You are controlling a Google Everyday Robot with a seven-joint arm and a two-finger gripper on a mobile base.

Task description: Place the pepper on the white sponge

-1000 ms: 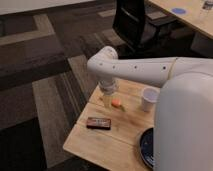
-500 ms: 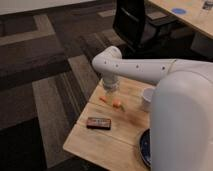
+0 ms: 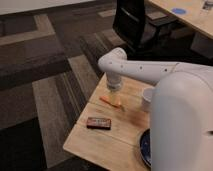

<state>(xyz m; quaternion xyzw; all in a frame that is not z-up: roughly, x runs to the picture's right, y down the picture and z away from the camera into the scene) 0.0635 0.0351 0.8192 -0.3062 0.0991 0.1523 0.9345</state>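
pepper: the pepper point(image 3: 106, 100) lies flat on the wooden table point(image 3: 95, 142), near the far left edge, as a slim orange-red sliver running from upper left to lower right.
pepper vs gripper: its right end sits directly under the gripper point(image 3: 115, 96); its left tip pokes out clear of it. Contact between the 2 cannot be made out.
gripper: points straight down from the wrist, well above the table, just left of the cup. Jaws apart, not clamped on anything that can be seen.
change, pepper: 1 s ago it showed as a short orange blob at the right of the wrist and a small tip at its left. Now a longer stretch shows, reaching out to the left.
change, arm: the white arm point(image 3: 145, 70) has its elbow further right than 1 s ago, nearer the cup. Jaw spread unchanged.
cup: white cup point(image 3: 147, 97) upright, right of the gripper, apart from the pepper. Same spot as before.
box: dark box point(image 3: 98, 122) with red markings lies flat nearer the front-left edge, well apart from the pepper. Not moved.
plate: dark blue plate point(image 3: 145, 147) at the front right, partly hidden by the robot body point(image 3: 182, 120).
surroundings: black chair point(image 3: 135, 22) beyond the table, on striped carpet point(image 3: 40, 75).
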